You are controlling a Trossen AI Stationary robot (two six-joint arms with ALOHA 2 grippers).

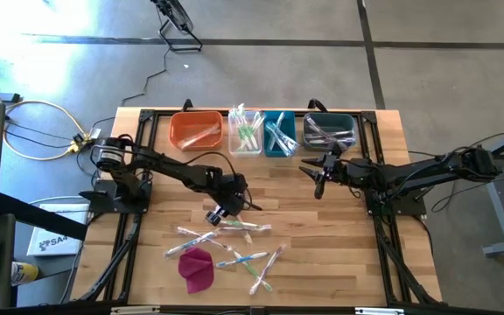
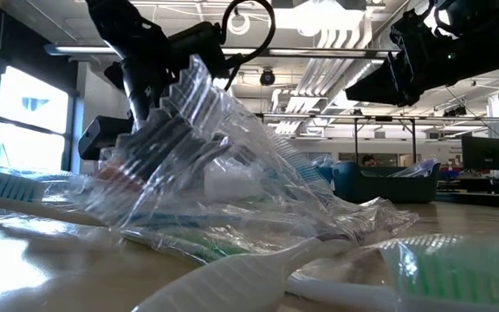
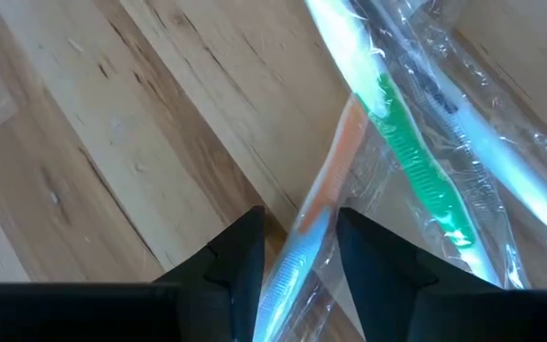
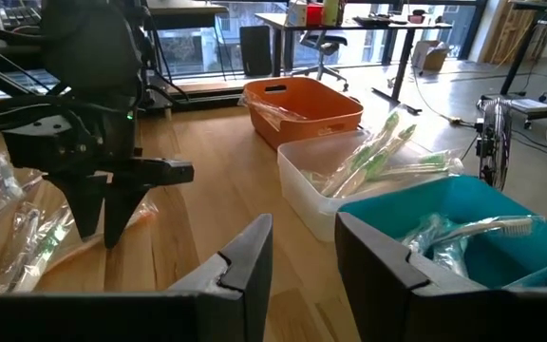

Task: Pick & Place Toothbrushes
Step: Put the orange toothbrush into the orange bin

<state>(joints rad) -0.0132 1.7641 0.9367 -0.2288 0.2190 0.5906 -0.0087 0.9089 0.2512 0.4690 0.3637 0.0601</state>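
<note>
About to grip orange toothbrush (image 3: 323,204), left end effector (image 3: 297,249) fingers astride

Daylight is being let in through tall windows (image 2: 24,104); desks (image 4: 368,24) and a grey concrete floor (image 1: 427,70) are being lit.

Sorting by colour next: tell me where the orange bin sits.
In the high view the orange bin is the leftmost of four bins along the table's far edge, beside the clear bin holding green-handled toothbrushes, on the left arm's side.
</note>
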